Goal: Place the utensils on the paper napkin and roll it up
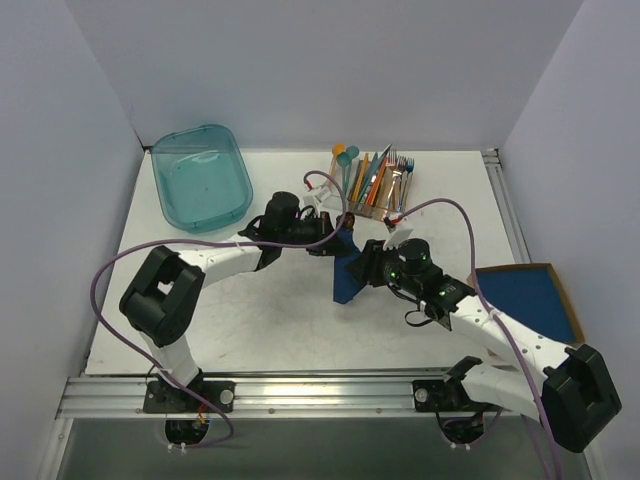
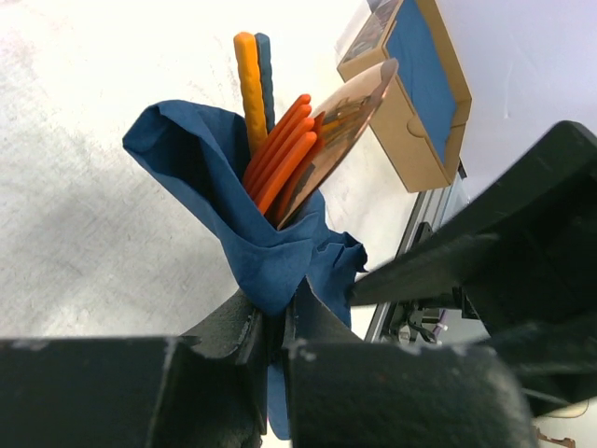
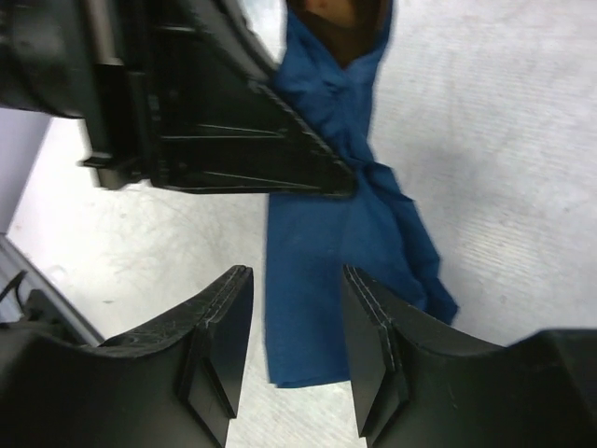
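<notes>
Nearest the bases, the right gripper [image 3: 297, 359] stands released, its two fingers apart. The loose lower end of the one paper napkin [image 3: 317, 280] lies on the white table [image 1: 250, 320] between them, and neither finger visibly presses on it.

Just beyond, the left gripper [image 2: 280, 322] is clenched on the dark blue napkin's gathered waist. The left wrist view best shows what is above that pinch. There the paper opens like a cone around the utensils [image 2: 284, 159]: four orange fork tines, one copper spoon bowl [image 2: 350, 112], and two slim handles, one orange and one dark blue.

From above the bundle is visible between the wrists.

To the right sits one cardboard box [image 1: 527, 298] of blue sheets. Farther back are one cutlery holder [image 1: 375, 185] and one teal tub [image 1: 200, 178].
</notes>
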You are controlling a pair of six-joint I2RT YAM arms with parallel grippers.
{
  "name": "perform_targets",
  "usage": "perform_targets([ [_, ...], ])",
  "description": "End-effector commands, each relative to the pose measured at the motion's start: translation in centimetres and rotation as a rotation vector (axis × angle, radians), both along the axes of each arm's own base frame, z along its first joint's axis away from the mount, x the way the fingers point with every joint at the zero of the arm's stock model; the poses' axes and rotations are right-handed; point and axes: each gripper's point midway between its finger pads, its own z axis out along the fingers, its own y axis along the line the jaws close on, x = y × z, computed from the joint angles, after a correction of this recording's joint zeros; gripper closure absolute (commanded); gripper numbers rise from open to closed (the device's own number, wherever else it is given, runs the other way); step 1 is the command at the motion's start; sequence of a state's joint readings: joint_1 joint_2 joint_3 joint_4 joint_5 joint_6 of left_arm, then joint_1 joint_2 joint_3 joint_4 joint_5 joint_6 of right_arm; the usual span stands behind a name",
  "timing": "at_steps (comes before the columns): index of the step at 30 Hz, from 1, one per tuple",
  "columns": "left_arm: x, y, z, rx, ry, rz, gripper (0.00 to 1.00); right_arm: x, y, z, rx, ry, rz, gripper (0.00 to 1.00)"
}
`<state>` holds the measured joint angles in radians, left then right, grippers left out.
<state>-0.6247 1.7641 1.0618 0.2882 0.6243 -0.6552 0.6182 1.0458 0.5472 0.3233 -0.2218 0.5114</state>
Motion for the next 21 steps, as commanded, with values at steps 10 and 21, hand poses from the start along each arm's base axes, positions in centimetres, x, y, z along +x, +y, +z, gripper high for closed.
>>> perform_targets([
  [10,-0.6,0.0,4.1,-0.074,-0.028,-0.023,0.98,1.5,-0.3,-0.3,-0.055,0.009,-0.047,0.62],
  [21,-1.6,-0.1,5.8,-0.171,-0.025,-0.076,0.98,1.3,-0.3,0.5,0.070,0.020,0.010,0.66],
])
